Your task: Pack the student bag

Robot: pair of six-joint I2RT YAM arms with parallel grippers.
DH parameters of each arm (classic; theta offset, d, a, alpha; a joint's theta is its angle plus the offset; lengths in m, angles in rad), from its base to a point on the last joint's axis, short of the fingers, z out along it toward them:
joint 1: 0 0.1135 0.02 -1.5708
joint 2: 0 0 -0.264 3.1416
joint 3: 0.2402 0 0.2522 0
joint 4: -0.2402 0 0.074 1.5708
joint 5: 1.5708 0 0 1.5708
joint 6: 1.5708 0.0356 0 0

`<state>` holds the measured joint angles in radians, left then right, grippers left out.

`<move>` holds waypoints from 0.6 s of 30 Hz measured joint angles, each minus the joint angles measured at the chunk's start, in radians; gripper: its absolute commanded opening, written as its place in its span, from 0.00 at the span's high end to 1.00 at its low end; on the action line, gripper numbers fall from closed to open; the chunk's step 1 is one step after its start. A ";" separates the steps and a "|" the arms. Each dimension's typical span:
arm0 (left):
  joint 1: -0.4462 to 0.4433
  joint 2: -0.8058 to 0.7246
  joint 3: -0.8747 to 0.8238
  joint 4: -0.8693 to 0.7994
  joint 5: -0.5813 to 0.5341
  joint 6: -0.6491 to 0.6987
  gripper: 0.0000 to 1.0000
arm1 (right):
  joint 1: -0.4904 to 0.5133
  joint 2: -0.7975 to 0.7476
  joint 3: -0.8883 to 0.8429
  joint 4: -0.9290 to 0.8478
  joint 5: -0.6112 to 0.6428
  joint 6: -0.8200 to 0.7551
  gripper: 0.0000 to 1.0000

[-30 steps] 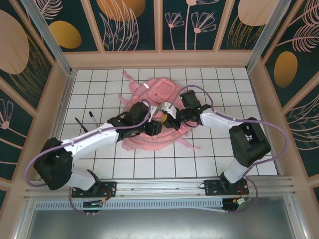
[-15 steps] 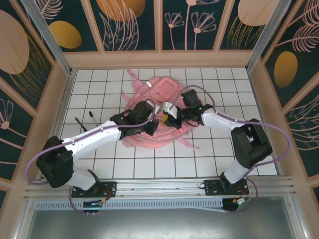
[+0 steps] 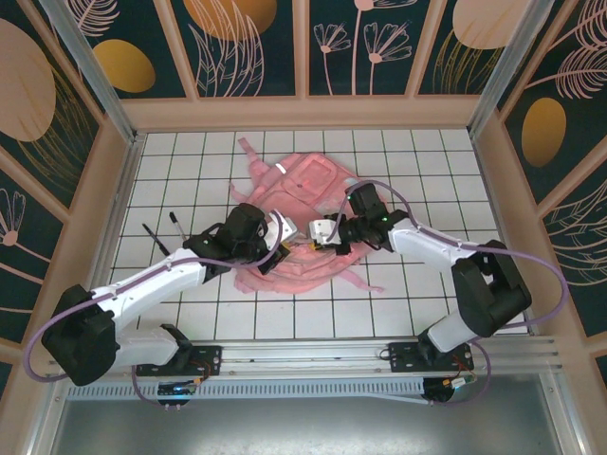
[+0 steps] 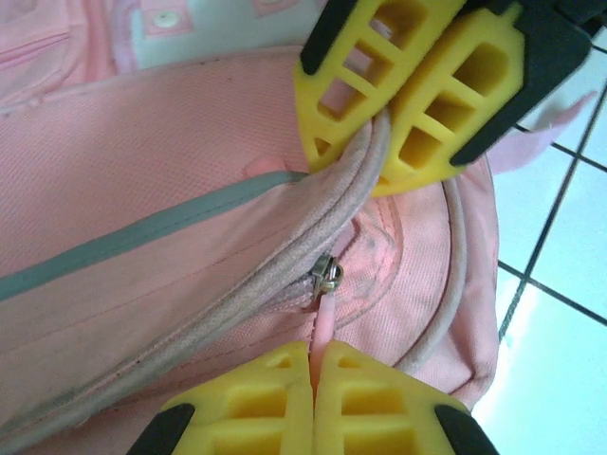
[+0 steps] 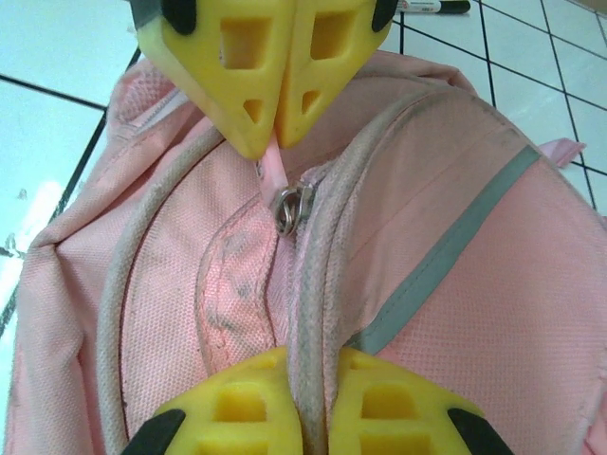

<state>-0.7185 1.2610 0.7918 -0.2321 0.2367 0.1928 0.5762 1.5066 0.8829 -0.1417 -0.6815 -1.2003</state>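
The student bag [image 3: 305, 178] is a soft pink backpack lying flat in the middle of the white tiled table. My left gripper [image 3: 278, 233] is at its near left part. In the left wrist view the left gripper [image 4: 314, 353] is shut on the thin pink zip pull [image 4: 323, 318] hanging from the metal slider [image 4: 327, 276]. My right gripper [image 3: 320, 231] faces it from the right. Its yellow fingers [image 5: 242, 403] are shut on the bag's pale piped edge [image 5: 308, 303], just beside the slider [image 5: 292, 205]. A grey reflective strip [image 5: 446, 256] runs across the pink fabric.
Two dark pens [image 3: 152, 234] [image 3: 177, 225] lie on the tiles left of the bag, and one pen [image 5: 432, 6] lies just past the bag in the right wrist view. Pink straps [image 3: 365, 277] trail to the near right. Wooden walls ring the table.
My left gripper has shut on the zip pull and drawn back a little to the left. The right gripper has kept its hold on the bag's edge, and the bag has shifted slightly.
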 measured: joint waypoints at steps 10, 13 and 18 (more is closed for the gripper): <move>0.006 0.000 -0.029 0.094 0.025 0.021 1.00 | -0.040 -0.026 -0.033 0.057 0.012 0.098 1.00; 0.020 0.000 -0.029 0.108 0.079 -0.036 1.00 | -0.035 -0.023 -0.027 0.058 0.025 0.185 1.00; 0.020 0.000 -0.040 0.124 0.071 -0.146 1.00 | -0.018 -0.025 -0.032 0.069 0.064 0.247 1.00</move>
<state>-0.6983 1.2610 0.7517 -0.1085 0.3073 0.0467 0.5579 1.4815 0.8509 -0.0727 -0.6170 -0.9535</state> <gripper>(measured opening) 0.047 0.085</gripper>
